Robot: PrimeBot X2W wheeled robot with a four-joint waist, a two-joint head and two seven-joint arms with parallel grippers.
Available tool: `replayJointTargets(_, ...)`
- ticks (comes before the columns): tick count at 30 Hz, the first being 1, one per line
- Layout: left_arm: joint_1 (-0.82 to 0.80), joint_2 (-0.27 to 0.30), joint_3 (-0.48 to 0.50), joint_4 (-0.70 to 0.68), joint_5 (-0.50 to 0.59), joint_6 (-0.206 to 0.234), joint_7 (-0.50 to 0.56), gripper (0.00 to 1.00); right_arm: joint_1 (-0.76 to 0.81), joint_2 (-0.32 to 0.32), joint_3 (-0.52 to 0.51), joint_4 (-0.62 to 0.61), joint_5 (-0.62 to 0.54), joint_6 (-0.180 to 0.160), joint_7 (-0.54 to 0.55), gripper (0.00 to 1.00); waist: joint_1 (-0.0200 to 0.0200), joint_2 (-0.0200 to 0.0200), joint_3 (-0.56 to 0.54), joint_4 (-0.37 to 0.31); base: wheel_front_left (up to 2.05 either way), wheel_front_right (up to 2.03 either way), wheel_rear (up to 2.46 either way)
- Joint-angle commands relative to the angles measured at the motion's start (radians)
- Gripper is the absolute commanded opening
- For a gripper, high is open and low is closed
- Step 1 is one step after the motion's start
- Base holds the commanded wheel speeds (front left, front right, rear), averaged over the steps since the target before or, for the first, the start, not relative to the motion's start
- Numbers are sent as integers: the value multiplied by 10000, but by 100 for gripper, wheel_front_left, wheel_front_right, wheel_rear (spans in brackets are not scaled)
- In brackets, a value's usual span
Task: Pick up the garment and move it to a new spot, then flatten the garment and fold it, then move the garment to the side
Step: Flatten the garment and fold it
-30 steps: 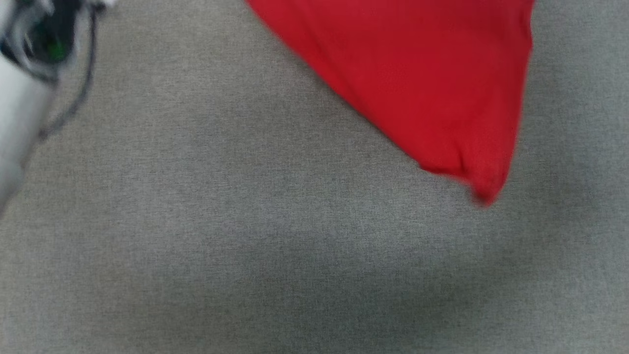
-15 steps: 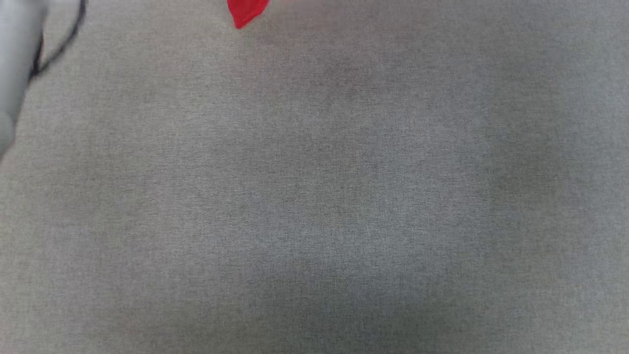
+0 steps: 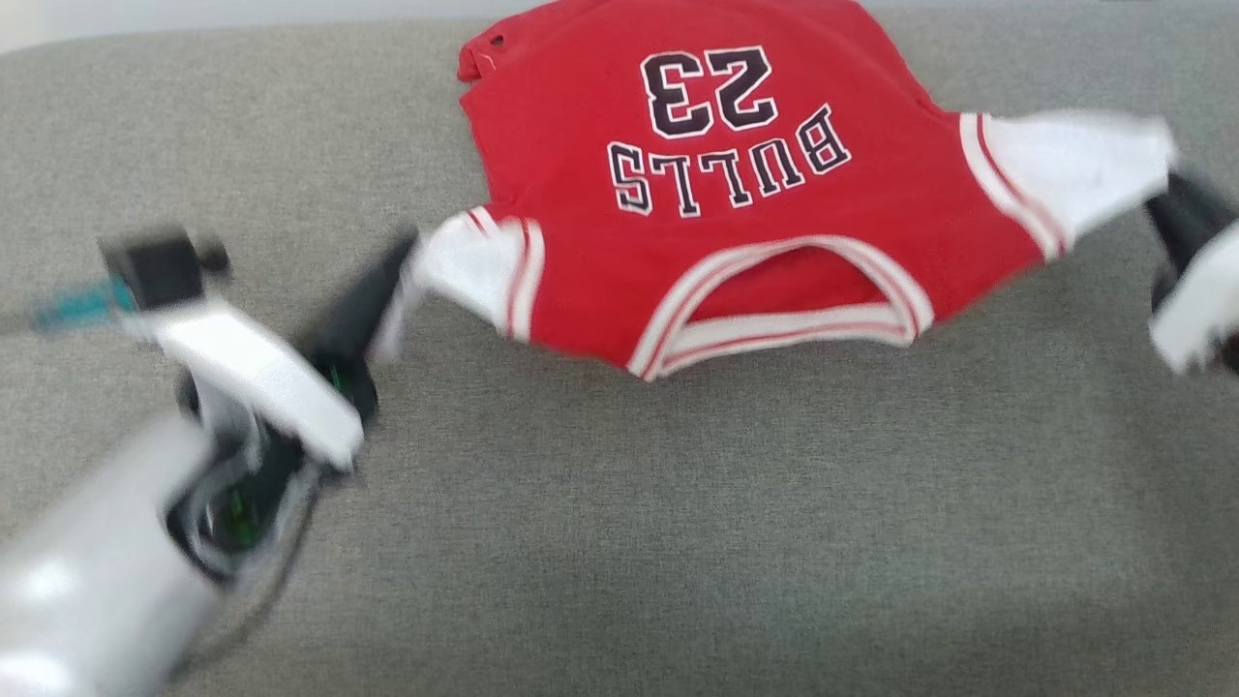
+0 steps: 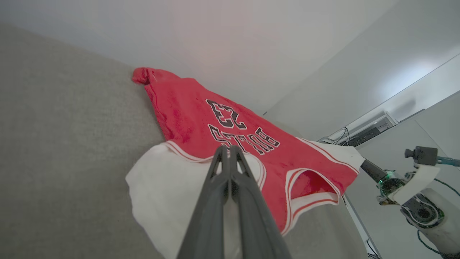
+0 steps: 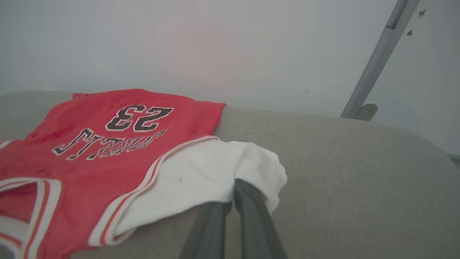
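Both sleeves are pinched: the left gripper is clamped on the left sleeve, the right gripper on the right sleeve. The garment lies print-up on the grey cushion, collar nearest the robot, hem at the far edge. To flatten it well, I judge the arms should draw apart evenly and stay low, so the cloth goes taut without sliding off the back. The head view blurs both grips; the left wrist view shows its fingers pressed together over white cloth, while the right wrist view shows the sleeve draped over its fingertips.
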Motion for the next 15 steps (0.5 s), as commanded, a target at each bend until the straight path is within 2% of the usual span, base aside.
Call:
replayJointTargets(1, 495, 112, -142, -221, 7, 7, -134, 0, 592, -292, 4, -342, 115, -3, 39, 0, 0, 0, -98, 10, 0, 0, 0)
replayJointTargets(7, 2617, 627, -458, -1302, -79, 7, -477, 0, 3357, -1104, -514, -2006, 774, -3, 333, 0, 0, 0, -380, 13, 0, 0, 0)
replayJointTargets(10, 3416, 962, -303, -1935, -167, 7, -567, 0, 4598, -1444, -1050, -2624, 879, -3, 514, 0, 0, 0, -436, 83, 0, 0, 0)
replayJointTargets(15, 4691, 1647, 246, -2929, -100, 7, -646, 0, 6795, -1659, -1821, -3937, 1108, -3, 1250, 0, 0, 0, -381, 239, 0, 0, 0)
